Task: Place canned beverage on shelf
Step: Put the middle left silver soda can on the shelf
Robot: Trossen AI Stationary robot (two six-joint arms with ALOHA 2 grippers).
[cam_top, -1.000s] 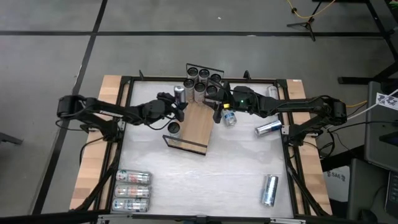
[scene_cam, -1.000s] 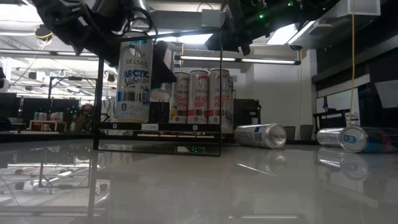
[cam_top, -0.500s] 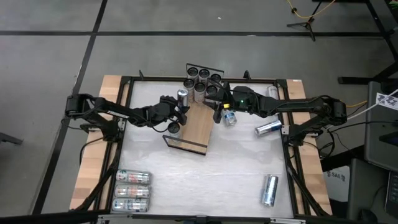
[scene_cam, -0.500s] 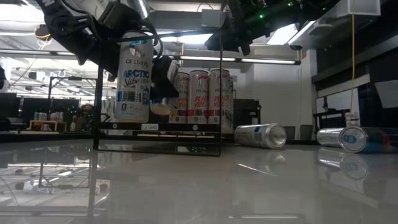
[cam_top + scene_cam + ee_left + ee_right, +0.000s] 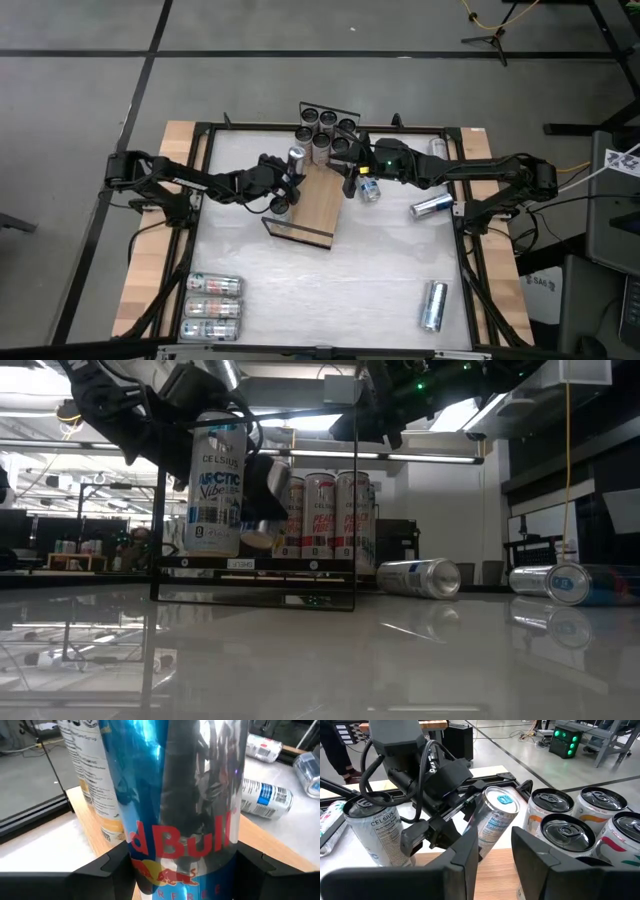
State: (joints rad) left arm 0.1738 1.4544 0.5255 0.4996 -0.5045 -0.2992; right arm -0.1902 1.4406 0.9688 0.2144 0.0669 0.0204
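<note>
The shelf (image 5: 318,205) is a light-wood board lying slantwise mid-table, with a black wire rail at each short end. Several upright cans (image 5: 325,130) fill its far end, and a white Celsius can (image 5: 215,490) stands near its left edge. My left gripper (image 5: 288,172) is shut on a blue and silver canned beverage (image 5: 185,795), just above the board beside the Celsius can. My right gripper (image 5: 492,857) hovers open over the shelf's right edge (image 5: 352,182), touching nothing. My left gripper pinches the can's side wall (image 5: 145,862), about its lower half, between its two fingers (image 5: 107,867). The fingers come roughly level from the table's left and lie across the can. The can is tilted, top (image 5: 502,800) leaning toward my right arm, and its base (image 5: 257,538) is clear of the board.
Loose cans lie on the white tabletop: a blue one (image 5: 370,188) by the shelf's right edge, silver ones at right (image 5: 432,205) and near right (image 5: 434,305), and three side by side at near left (image 5: 212,305). The near wire rail (image 5: 355,510) stands upright.
My left gripper has come down toward the shelf with the can, moving slightly toward the table's right, and has rolled a little. The can now sits lower and more tilted beside the Celsius can. It has kept moving slowly for the last half second.
</note>
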